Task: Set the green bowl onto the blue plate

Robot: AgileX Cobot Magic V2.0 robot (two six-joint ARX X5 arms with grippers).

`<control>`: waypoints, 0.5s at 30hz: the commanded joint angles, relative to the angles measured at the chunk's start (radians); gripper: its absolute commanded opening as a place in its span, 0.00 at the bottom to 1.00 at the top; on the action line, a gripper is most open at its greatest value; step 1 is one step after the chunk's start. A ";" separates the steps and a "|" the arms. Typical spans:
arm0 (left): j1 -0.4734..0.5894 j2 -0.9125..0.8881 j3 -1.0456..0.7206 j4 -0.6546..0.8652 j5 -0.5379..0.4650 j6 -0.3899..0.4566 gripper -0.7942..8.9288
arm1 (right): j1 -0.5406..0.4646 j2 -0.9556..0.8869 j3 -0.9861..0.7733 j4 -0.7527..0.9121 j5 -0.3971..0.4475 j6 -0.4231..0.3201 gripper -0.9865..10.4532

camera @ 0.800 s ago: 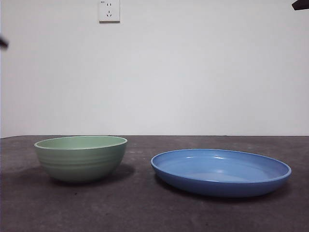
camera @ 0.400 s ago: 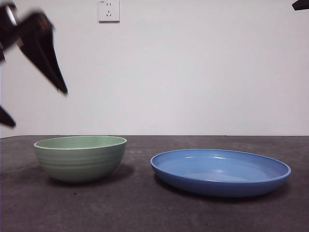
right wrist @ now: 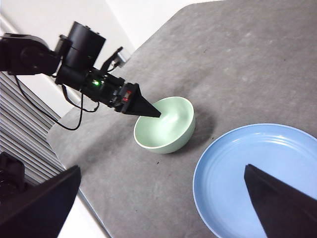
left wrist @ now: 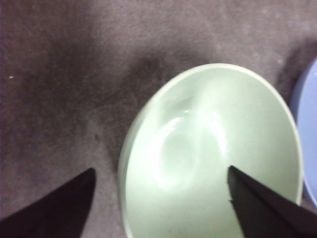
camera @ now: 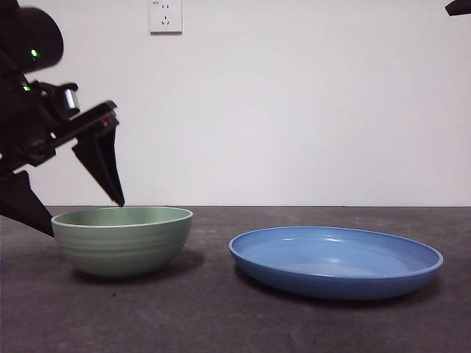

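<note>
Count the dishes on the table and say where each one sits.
2. The pale mint-green ridged bowl stands on the dark table under the open left gripper. The wide glossy blue plate lies beside it, apart, with nothing on it.

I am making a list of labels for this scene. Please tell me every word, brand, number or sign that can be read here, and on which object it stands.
No readable text in any view.
green bowl: plain, no marking.
blue plate: plain, no marking.
wall socket: only slots, no lettering legible.
left tool, open at the bowl's rim: green indicator lights on the arm, a small red patch too small to read.
right tool: no marking seen.
</note>
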 commanded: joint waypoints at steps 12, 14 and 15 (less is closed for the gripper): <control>-0.003 0.077 0.050 -0.025 -0.007 0.006 0.09 | 0.005 0.003 0.018 0.010 -0.003 0.010 0.62; -0.005 0.077 0.073 -0.047 -0.010 0.003 0.09 | 0.005 0.003 0.018 0.010 -0.003 0.010 0.62; -0.008 0.077 0.089 -0.064 -0.018 -0.001 0.09 | 0.005 0.003 0.018 0.010 -0.003 0.010 0.62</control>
